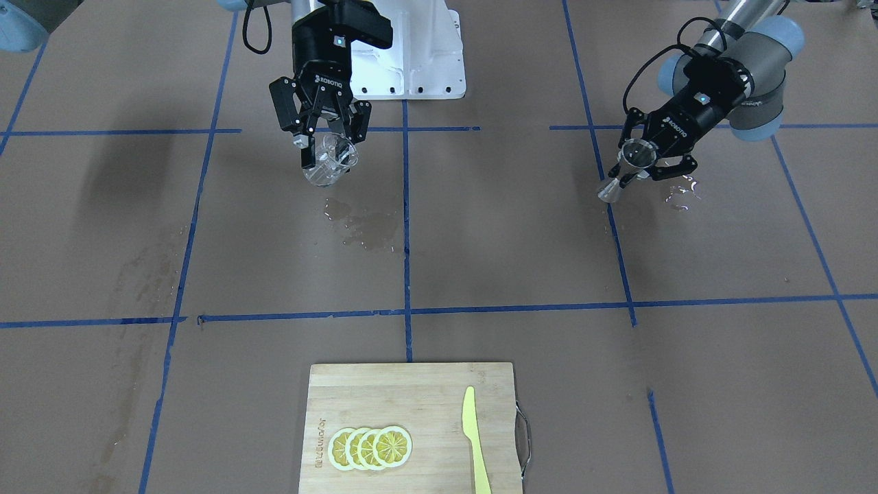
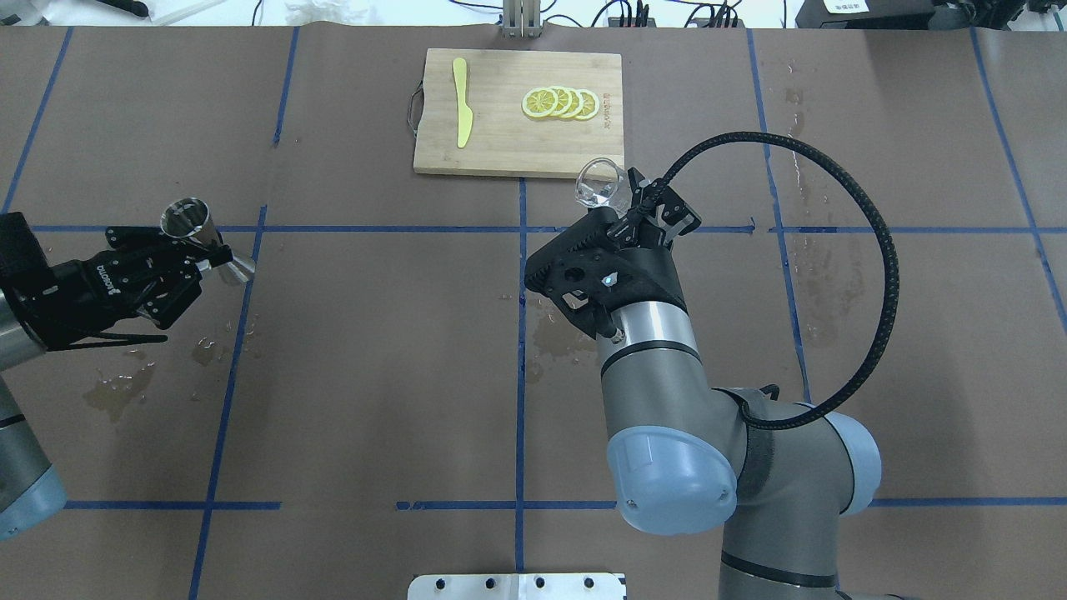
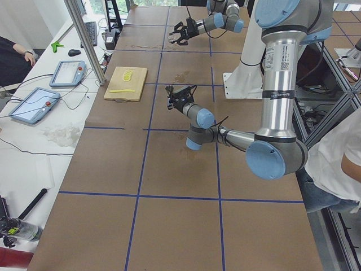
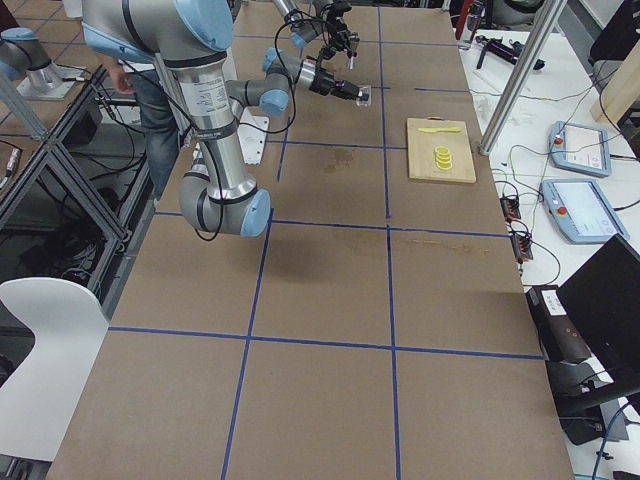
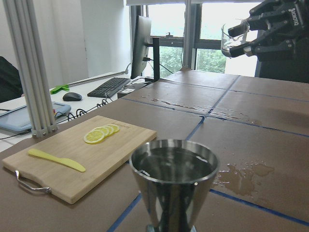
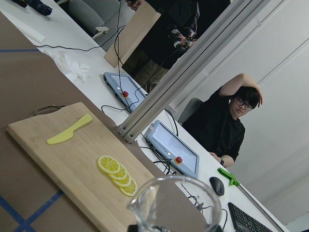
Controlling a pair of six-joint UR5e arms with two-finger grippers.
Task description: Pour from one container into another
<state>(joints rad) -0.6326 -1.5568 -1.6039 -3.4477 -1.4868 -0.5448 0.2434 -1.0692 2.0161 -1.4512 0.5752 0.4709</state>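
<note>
The clear glass cup hangs above the table, held in my right gripper, whose fingers are shut on its sides. In the overhead view the cup sits just short of the cutting board, ahead of that gripper. Far off to the side, my left gripper is shut on the waist of the steel jigger, held above the table. The left wrist view shows the jigger upright with liquid in its upper cone, and the cup well away from it. The cup's rim fills the bottom of the right wrist view.
A bamboo cutting board at the operators' edge carries lemon slices and a yellow knife. Wet patches lie on the brown paper under the cup and beside the jigger. A seated person and tablets are beyond the table.
</note>
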